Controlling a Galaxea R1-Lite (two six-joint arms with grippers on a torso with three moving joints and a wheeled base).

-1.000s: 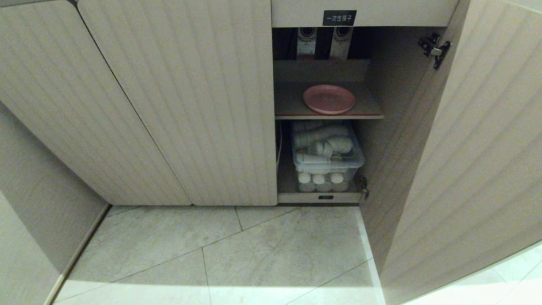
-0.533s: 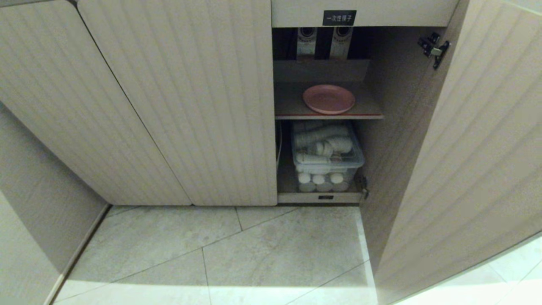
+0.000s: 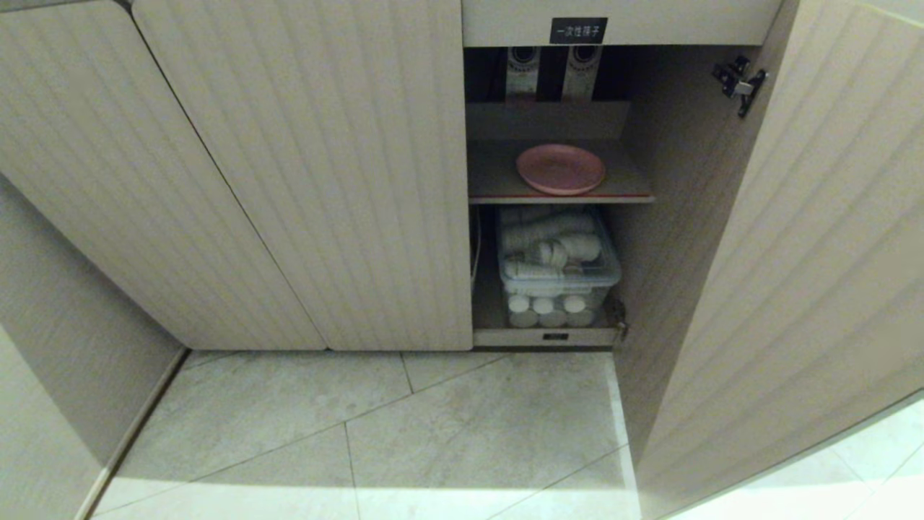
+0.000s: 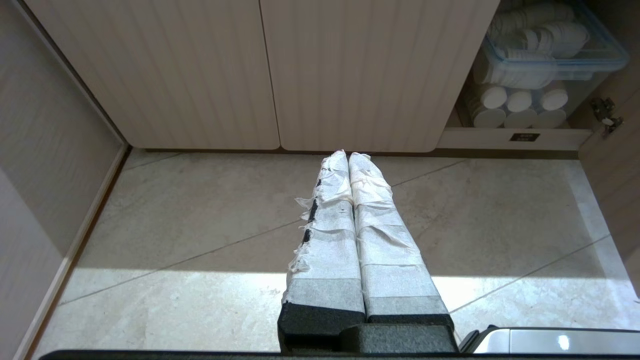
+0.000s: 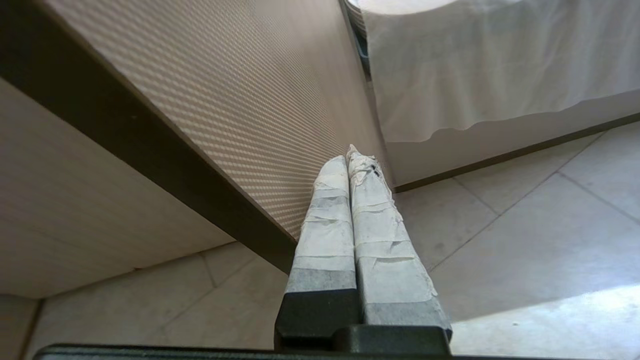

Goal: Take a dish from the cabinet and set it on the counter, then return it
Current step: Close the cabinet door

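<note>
The left gripper (image 4: 348,156), its white tape-wrapped fingers pressed together, hangs low and pointed forward, while the right gripper (image 5: 350,152), likewise taped and closed with nothing between its fingers, angles forward.

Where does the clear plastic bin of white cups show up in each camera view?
Head view: clear plastic bin of white cups, centre, under the red-edged shelf.
Left wrist view: top right corner.
Right wrist view: not in it.
Shared landmark: fluted beige cabinet door.
</note>
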